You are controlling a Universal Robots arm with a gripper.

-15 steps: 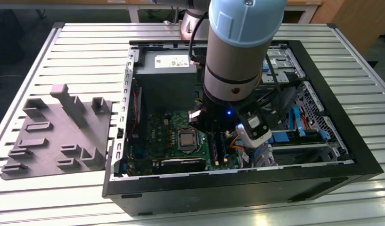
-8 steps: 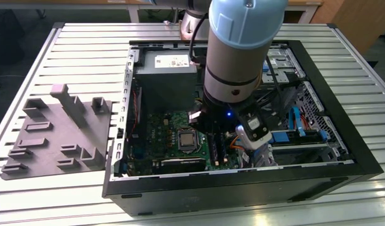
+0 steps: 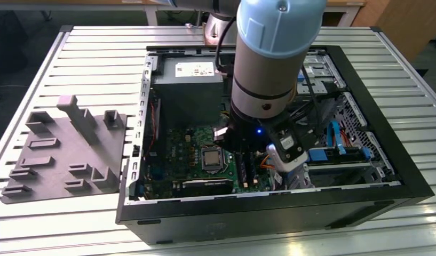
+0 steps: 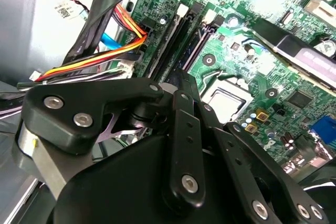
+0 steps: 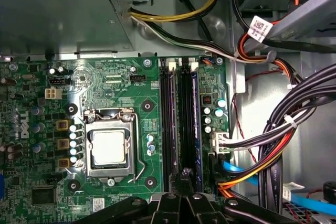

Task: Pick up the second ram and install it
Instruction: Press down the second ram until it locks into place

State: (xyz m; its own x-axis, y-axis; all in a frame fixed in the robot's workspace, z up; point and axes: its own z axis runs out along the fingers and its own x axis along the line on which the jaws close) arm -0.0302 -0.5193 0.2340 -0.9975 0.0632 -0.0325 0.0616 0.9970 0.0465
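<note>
A slim blue ram (image 5: pixel 195 129) stands edge-on in the outermost of the black memory slots (image 5: pixel 169 129) on the green motherboard (image 5: pixel 142 87), beside the cables. My gripper (image 5: pixel 185 179) hovers low over one end of these slots, its fingers drawn together and shut. Nothing is pinched between them. In the exterior view the arm (image 3: pixel 264 80) reaches straight down into the open computer case (image 3: pixel 388 176), over the motherboard (image 3: pixel 192 144).
The CPU socket (image 5: pixel 109 148) lies beside the slots. Bundled black, red and orange cables (image 5: pixel 273 145) crowd the other side. A grey power supply (image 3: pixel 188 85) fills the case's far end. A grey foam holder (image 3: pixel 64 149) lies on the slatted table at the exterior view's left.
</note>
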